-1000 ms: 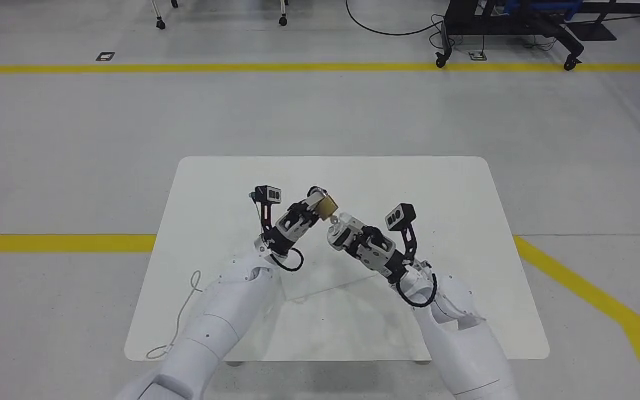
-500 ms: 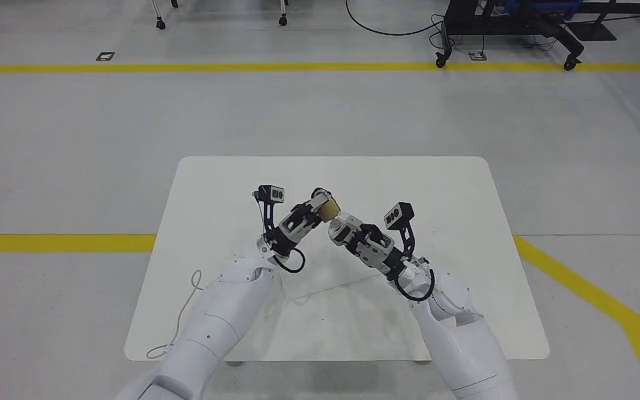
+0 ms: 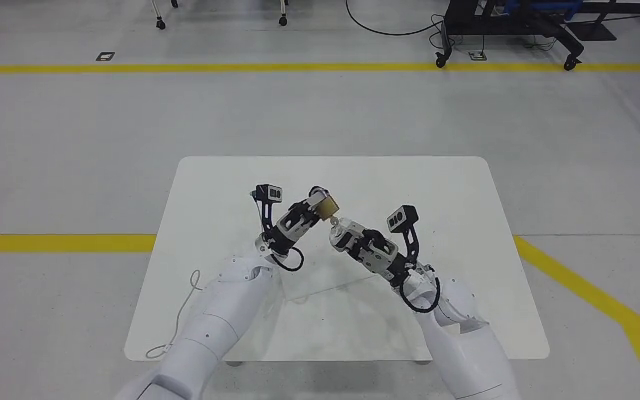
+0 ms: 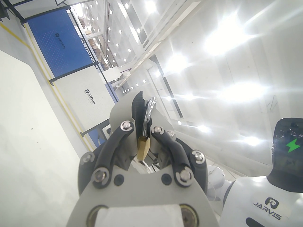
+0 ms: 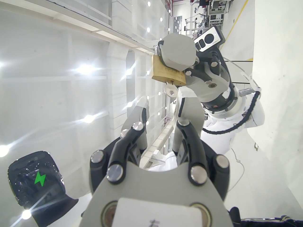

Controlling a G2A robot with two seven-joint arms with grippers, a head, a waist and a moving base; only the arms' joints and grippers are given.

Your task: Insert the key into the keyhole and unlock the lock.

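Two grippers meet above a white table [image 3: 450, 190], with the job looking past its halfway mark. The left gripper [image 4: 146, 116] is clamped on the steel shackle [image 4: 148, 107] of a brass padlock [image 5: 165, 72], whose body sits back toward that gripper's palm, lifted off the surface. The key [image 5: 171, 91] sits in the keyhole in the padlock's base. Its pale head sticks out just ahead of the right gripper [image 5: 162, 101], whose fingers [image 5: 142, 109] are partly open to either side and appear not to touch it.

Insertion, then, looks done. Whether the key has been turned cannot be told, since the shackle's ends are hidden between the left gripper's pads. What is left, on this evidence, is for the right gripper to close on the key head, twist it and free the shackle.

Below both grippers the tabletop is plain, with rounded corners. Beyond them lies a pale workshop floor [image 3: 300, 120] crossed by yellow lines [image 3: 300, 68], with wheeled dark frames [image 3: 510, 25] at the far side. A blue panel [image 4: 59, 48] stands in the room, under rows of ceiling lights [image 4: 151, 5].
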